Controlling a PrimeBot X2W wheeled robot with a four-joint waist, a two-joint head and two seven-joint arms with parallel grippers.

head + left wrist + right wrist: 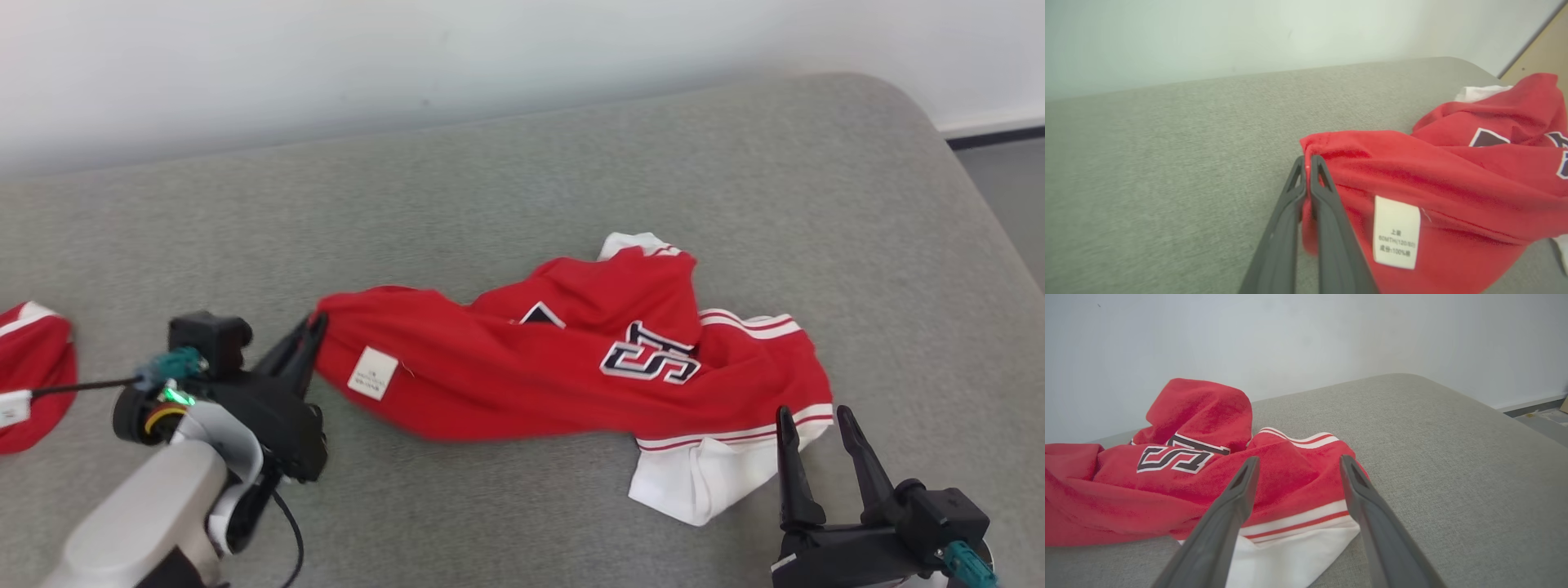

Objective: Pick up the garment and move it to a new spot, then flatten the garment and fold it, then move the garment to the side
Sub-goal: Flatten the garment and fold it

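Grey woven fabric covers the broad padded surface (571, 163), which runs back to a plain white wall (326, 65). About the middle of it lies the crumpled red garment with white striped trim (506, 376), stretched out left to right. It has dark block lettering (651, 353) towards the right end and a white care label (372, 372) near the left end. The left pincer (314, 327) is clamped on the garment's leftmost edge: its two dark fingers (1335, 228) are pressed together, with a fold of red cloth pinched between the tips. The right pincer (815, 416) stands wide apart and holds nothing. Its tips sit over the white hem (702, 482) at the garment's near right corner; whether they touch the cloth I cannot tell. A second red cloth item (28, 367) lies at the surface's far left, well apart.
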